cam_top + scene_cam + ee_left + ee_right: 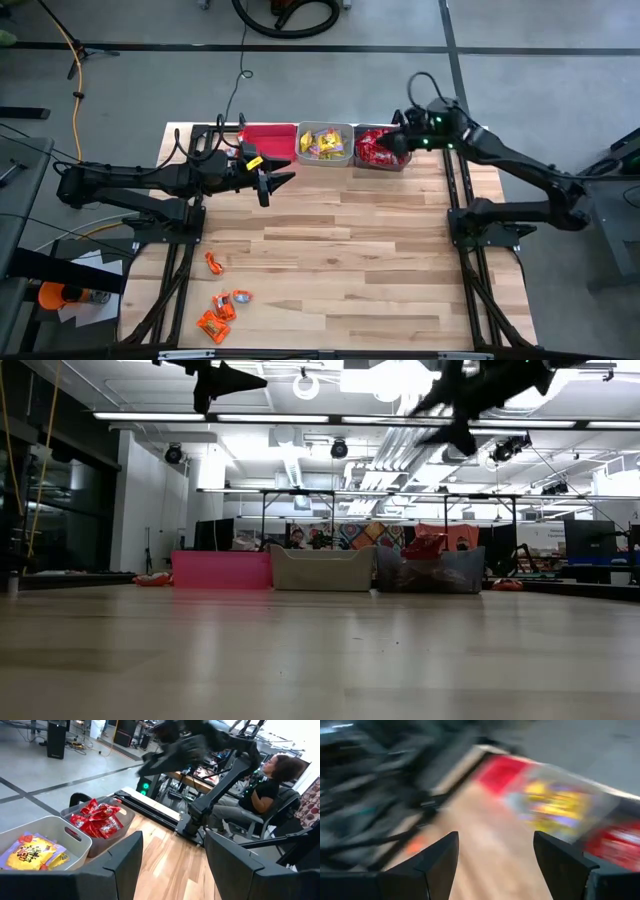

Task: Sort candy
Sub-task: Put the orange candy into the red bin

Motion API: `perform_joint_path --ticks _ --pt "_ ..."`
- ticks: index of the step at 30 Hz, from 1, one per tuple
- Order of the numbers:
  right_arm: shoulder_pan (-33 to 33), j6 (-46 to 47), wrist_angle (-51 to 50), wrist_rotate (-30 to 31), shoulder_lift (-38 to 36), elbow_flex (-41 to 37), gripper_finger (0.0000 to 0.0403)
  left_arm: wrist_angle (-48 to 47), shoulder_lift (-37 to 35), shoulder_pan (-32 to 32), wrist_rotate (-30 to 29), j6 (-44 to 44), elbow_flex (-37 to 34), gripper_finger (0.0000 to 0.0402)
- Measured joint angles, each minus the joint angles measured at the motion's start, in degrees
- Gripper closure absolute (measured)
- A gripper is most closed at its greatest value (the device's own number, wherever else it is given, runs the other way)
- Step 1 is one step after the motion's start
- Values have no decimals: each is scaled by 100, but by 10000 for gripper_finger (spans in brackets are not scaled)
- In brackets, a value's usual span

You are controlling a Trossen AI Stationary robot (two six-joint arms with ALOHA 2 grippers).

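Several orange candies [222,300] lie loose on the table's near-left part. Three bins stand in a row at the far edge. The red bin [270,140] is on the left. The middle grey bin [325,144] holds yellow candies [31,851]. The right-hand bin [376,148] holds red candies [97,820]. My left gripper [280,181] hovers open just near of the red bin, with nothing between its fingers [125,862]. My right gripper [393,146] hangs open above the bin of red candies, high over the table [455,422].
The wide wooden table top [350,260] spreads between the bins and the near edge. The arm bases stand at the left [170,210] and right [480,215] edges. A seated person [265,790] is in the room beyond the table's right side.
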Motion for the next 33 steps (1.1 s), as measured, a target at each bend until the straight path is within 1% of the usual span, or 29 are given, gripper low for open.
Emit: perform_joint_path --ticks 1,3,7,10,12,15,18,22,25,27,29,30,33 --pt "196 21 133 -172 -90 4 151 -1 0 -1 0 -1 0 199" --pt "672 115 283 -272 -228 4 151 0 0 -1 23 -29 0 199" --pt "1774 107 714 -129 -302 4 150 1 0 -2 69 -242 0 199" --pt "2602 -90 1121 221 -185 4 151 1 0 -6 90 -229 0 199" --pt "3082 -417 1279 521 -67 4 151 2 0 -6 90 -122 0 199" --pt "3600 -1023 1451 1085 111 4 151 6 0 -6 90 27 0 199" --pt "3814 -1226 1558 1484 201 4 151 7 0 -1 90 49 0 199" --pt "3823 -1256 1553 1973 202 4 151 7 0 -1 90 51 0 199" --pt "3795 -1121 1570 2077 188 4 151 -14 2 -8 210 53 22 199" --pt "3795 -946 1586 2076 187 4 151 -195 7 -100 518 120 204 199" --pt "3795 -965 1588 2075 187 4 151 -644 26 -333 759 157 531 199" --pt "3795 -1048 1591 2075 187 4 151 -1032 60 -507 833 156 727 199" --pt "3795 -1341 1593 2082 187 4 151 -2656 257 -1166 822 67 1338 199"
